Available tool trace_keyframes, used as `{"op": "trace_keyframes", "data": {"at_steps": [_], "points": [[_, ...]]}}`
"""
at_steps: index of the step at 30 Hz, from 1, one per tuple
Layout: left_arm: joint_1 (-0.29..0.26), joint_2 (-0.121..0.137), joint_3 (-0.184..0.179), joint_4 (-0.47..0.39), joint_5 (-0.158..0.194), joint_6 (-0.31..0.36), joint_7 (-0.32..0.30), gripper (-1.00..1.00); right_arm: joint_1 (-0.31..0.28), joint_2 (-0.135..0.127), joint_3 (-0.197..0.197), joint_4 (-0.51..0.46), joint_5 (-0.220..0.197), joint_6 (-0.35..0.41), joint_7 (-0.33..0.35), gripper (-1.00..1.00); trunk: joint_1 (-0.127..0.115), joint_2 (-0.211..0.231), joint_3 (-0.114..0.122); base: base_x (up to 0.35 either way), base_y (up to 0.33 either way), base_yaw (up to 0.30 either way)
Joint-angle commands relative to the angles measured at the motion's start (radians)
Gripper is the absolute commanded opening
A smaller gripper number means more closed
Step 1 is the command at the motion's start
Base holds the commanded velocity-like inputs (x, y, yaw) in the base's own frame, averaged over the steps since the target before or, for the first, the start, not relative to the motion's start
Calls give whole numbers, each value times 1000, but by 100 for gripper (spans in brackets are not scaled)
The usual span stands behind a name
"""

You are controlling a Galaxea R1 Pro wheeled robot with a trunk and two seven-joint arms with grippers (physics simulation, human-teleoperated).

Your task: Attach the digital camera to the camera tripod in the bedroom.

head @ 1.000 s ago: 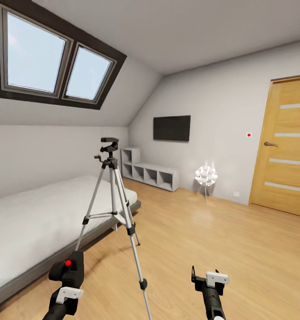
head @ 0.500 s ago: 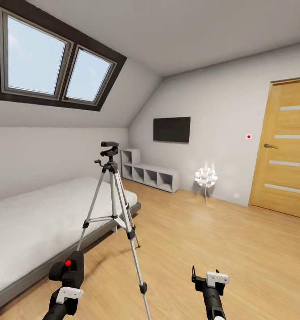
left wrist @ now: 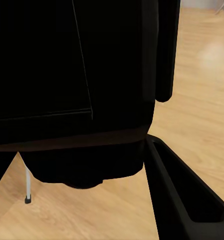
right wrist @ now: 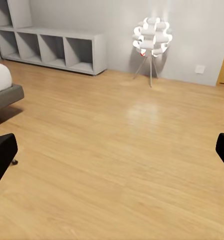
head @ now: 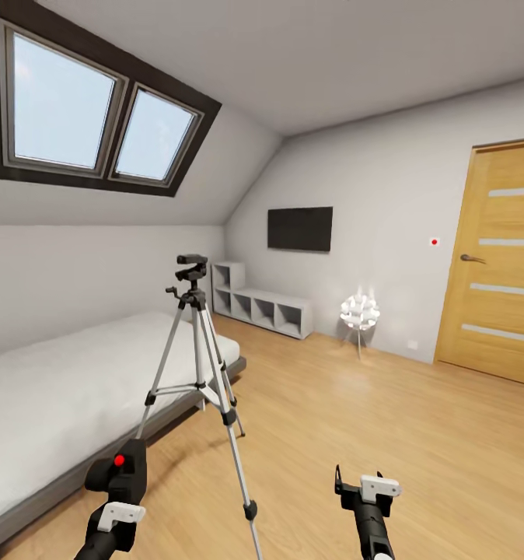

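Note:
The black digital camera [head: 120, 469], red button on top, sits low at the left of the head view with my left gripper [head: 116, 491] shut on it. Its dark body [left wrist: 67, 75] blocks most of the left wrist view, with one finger [left wrist: 186, 195] beside it. The camera tripod [head: 196, 342] stands on the wood floor ahead of the camera, next to the bed, its black head bare and well above the camera. One tripod foot [left wrist: 27, 192] peeks out under the camera. My right gripper [head: 358, 481] hangs open and empty at the lower right, its fingertips [right wrist: 2, 155] wide apart.
A grey bed with a white mattress [head: 52, 389] runs along the left wall. A low grey shelf unit [head: 262, 303], a wall TV [head: 299, 228] and a white floor lamp [head: 360, 309] stand at the far wall. A wooden door [head: 499, 257] is on the right. Open wood floor [head: 355, 412] lies ahead.
The whole picture has shifted: the room and the tripod sit a little lower in the head view. Both arms keep the same pose and the camera stays in the left gripper.

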Motion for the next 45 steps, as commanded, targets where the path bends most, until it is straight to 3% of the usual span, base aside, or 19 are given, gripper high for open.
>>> {"op": "trace_keyframes", "data": {"at_steps": [1, 45], "points": [[-1, 0, -5, 3, 9, -4, -7, -100, 0, 0, 1, 1, 4, -2, -6, 100, -4, 6, 2, 0, 0, 0], [-1, -2, -5, 3, 9, -2, -6, -100, -1, 2, 1, 1, 4, -1, -6, 100, -173, 314, 140, 0, 0, 0]]}}
